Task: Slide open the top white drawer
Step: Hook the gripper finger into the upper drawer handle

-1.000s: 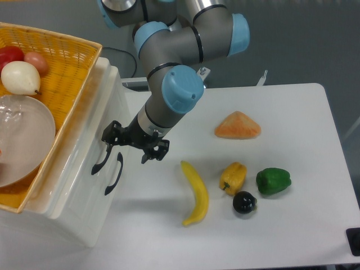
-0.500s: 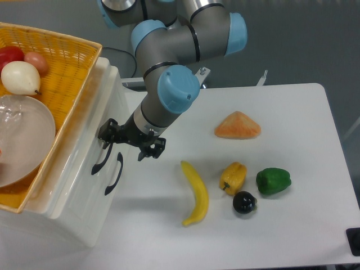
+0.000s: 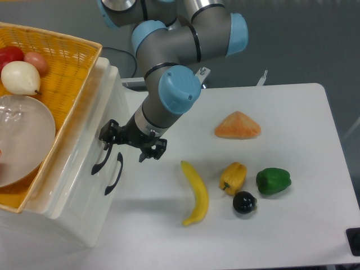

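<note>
Top white drawer (image 3: pixel 84 140): showing glossy white, with a dark curved handle (image 3: pixel 101 161). Lower drawer (image 3: pixel 90 191): showing the same white, its handle (image 3: pixel 114 174) dark. Wicker basket (image 3: pixel 67 62): showing golden yellow weave. Bowl (image 3: pixel 22 138): appearing clear to pale grey. Fruit in the basket: one red (image 3: pixel 10 55), one pinkish (image 3: pixel 35 61), one cream-white (image 3: pixel 20 77). Arm (image 3: pixel 169 67): showing grey tubes with light blue joint caps. Gripper (image 3: pixel 130 147): showing black. Table (image 3: pixel 304 225): showing plain white. Banana (image 3: pixel 196 192): showing yellow. Yellow pepper (image 3: pixel 233 176): showing deep yellow. Green pepper (image 3: pixel 273 181): showing dark green. Round fruit (image 3: pixel 244 202): showing glossy black-purple. Wedge (image 3: pixel 238 126): showing orange, paler along its edges.
</note>
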Tool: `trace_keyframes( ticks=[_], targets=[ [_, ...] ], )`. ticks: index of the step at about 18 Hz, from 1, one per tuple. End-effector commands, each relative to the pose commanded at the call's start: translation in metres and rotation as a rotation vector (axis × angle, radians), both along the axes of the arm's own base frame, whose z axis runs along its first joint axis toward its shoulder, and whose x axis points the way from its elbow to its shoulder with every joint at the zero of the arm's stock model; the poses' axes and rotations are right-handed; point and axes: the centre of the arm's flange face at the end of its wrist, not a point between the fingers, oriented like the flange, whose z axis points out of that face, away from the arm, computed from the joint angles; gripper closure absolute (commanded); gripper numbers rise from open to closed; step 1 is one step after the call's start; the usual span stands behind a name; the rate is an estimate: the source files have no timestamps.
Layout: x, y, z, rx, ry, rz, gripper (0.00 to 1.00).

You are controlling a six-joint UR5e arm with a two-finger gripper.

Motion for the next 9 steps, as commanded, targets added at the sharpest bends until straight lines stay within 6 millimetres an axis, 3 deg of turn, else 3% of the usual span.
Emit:
trace_keyframes(
  ticks=[9],
  targets=[
    [0.0006, 0.0012, -0.0079, -0.013, -0.005, -0.007, 0.0]
  ],
)
